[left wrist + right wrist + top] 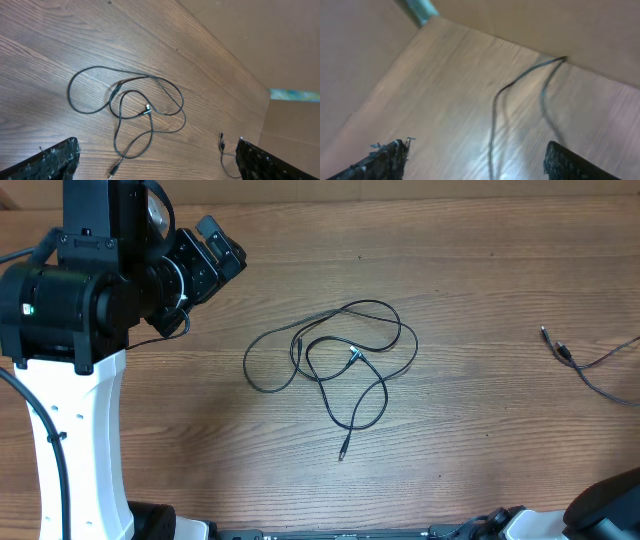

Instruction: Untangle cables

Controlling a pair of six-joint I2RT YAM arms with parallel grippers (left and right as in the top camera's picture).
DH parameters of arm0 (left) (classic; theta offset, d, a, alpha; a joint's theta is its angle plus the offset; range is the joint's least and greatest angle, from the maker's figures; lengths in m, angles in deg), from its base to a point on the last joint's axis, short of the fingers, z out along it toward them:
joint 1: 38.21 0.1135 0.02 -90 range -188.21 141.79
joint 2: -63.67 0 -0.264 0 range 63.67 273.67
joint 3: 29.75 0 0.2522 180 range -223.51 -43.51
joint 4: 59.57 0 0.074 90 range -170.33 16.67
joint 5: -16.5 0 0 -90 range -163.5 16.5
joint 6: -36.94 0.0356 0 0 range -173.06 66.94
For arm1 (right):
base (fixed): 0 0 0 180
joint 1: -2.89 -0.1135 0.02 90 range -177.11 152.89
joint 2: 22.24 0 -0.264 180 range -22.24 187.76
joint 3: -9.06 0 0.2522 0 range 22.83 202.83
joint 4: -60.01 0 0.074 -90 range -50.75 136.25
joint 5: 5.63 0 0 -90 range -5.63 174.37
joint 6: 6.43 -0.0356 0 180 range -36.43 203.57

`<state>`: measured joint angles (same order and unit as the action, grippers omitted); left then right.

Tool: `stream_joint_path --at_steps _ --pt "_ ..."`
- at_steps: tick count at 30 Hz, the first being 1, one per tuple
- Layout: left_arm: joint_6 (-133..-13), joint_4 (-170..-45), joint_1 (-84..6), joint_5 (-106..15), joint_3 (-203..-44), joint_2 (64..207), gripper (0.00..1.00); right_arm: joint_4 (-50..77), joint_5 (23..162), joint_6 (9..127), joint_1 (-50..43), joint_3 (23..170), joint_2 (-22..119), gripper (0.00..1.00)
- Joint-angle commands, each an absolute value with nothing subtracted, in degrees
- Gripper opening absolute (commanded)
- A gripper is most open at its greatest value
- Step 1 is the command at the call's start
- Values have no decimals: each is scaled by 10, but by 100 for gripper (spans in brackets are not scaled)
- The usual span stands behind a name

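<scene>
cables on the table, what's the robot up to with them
Two arms are set to untangle cables, but neither is touching one yet. The looped black cable lies in overlapping loops in the middle of the table, untouched. The left gripper hovers open off to one side, its camera looking at the loops. The right gripper is open too, over a second cable near the right edge.

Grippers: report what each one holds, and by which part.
Nothing is held. The left gripper and the right gripper are open and empty; the tangled cable lies untouched.
</scene>
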<state>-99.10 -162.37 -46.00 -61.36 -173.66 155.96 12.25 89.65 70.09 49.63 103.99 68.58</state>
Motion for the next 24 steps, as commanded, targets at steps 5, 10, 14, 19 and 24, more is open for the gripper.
stream_joint_path --at_steps 5,10,14,19,24 --pt "-976 -1627 -461 -652 -1741 1562 100 122 1147 751 477 1048 685 88" --pt "-976 -1627 -461 -652 -1741 1562 100 63 1162 780 389 1037 689 100" --pt "-976 -1629 -461 -652 -1741 1562 99 31 1162 829 293 1037 702 100" --pt "-976 -1630 -461 -651 -1741 1562 100 29 1154 871 173 1037 737 100" --pt "-976 -1630 -461 -651 -1741 1562 100 60 1118 870 71 1037 795 100"
